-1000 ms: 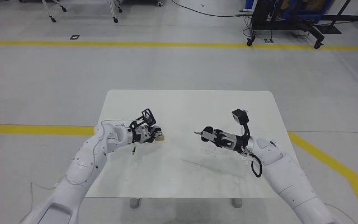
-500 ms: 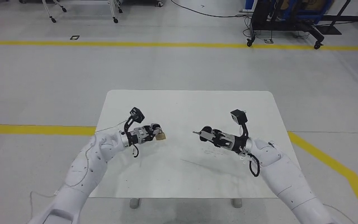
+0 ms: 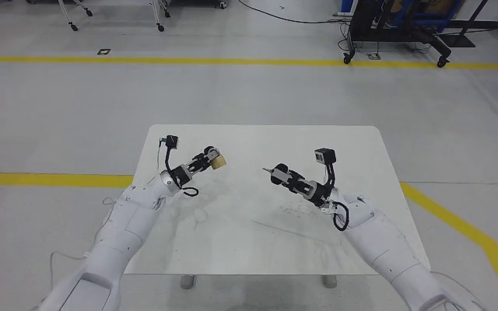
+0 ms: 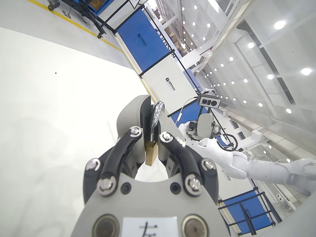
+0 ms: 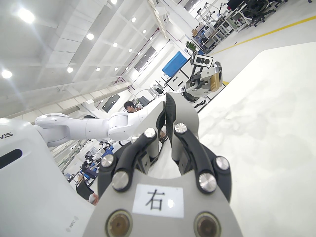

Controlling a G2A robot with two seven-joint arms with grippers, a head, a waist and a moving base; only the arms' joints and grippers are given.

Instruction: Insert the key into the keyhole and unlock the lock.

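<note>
You cannot make out the keyhole in any view, and the lock's shackle is buried between the fingers of the left gripper. In the left wrist view only a narrow brass edge of the body shows low in the gap. That claw is closed tight on the lock and holds it above the white table, left of centre in the top view. The brass body sticks out past the fingertips toward the right of the frame. In the right wrist view you see the same brass block end-on in the upper right, facing the camera. The right gripper sits just right of centre in the top view, its claw pinched narrow on the key. Most of the key is swallowed by the pads, and from the right wrist view you can hardly tell it from the dark pad edges. Only a thin sliver pokes out in the top view. Its long axis follows the line of the gripper and points left and slightly up the frame, toward the lock. Key tip and lock are near each other but apart, with bare table between them.
</note>
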